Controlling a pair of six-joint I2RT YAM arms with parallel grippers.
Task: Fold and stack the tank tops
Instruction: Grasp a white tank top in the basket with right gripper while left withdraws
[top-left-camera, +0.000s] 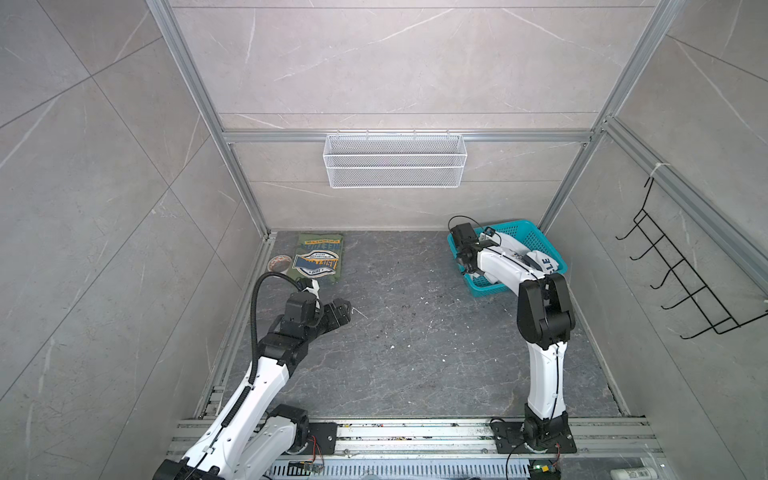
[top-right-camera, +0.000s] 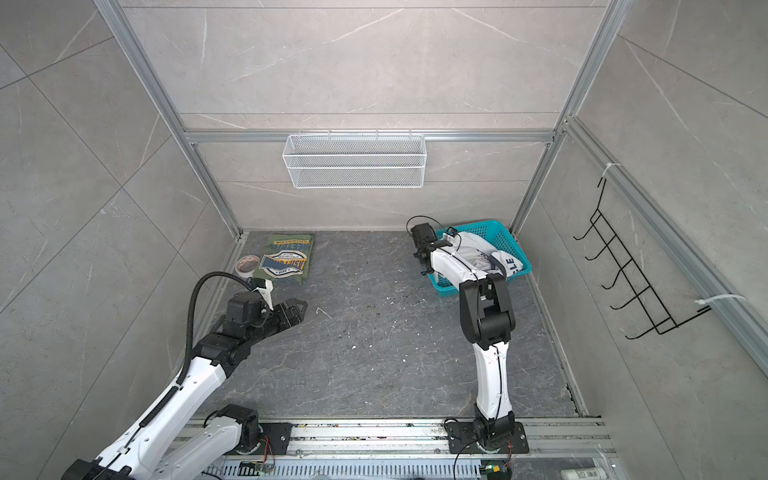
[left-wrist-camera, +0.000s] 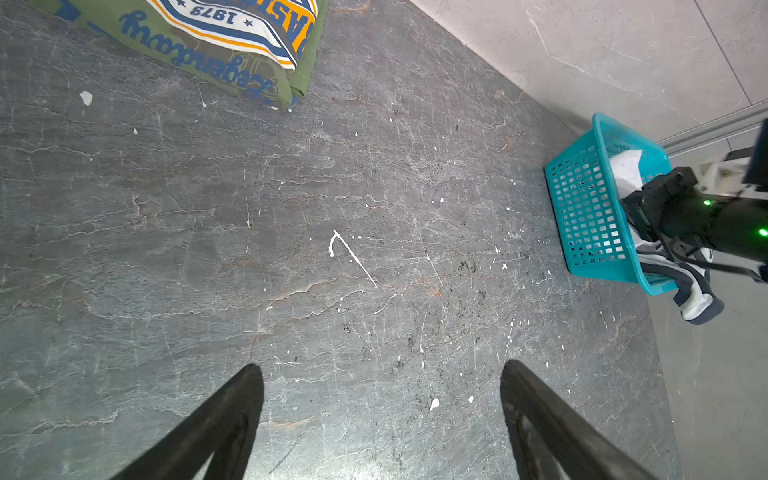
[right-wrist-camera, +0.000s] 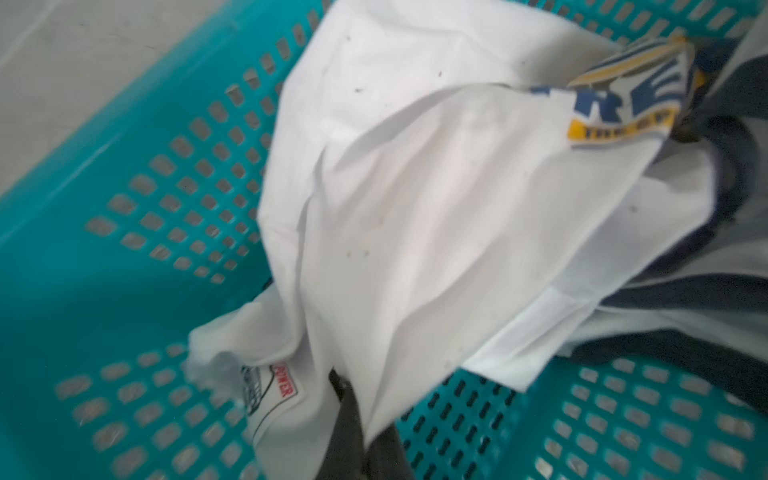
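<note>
Fetching step: right gripper (right-wrist-camera: 341, 384) pinched shut on white top (right-wrist-camera: 415, 199) in the basket (top-left-camera: 538, 242) at right, probably lifting next; left gripper (left-wrist-camera: 382, 365) wide, empty.

Got an olive green tank top (top-left-camera: 319, 259) with a navy, yellow and white badge print and blue script lettering. Then a white tank top (right-wrist-camera: 415, 208) with dark grey trim and a blue-yellow graphic, plus a teal basket (right-wrist-camera: 124, 166) punched with rows of little holes. Dark grey tabletop (top-left-camera: 415, 353), veined and flecked white.
</note>
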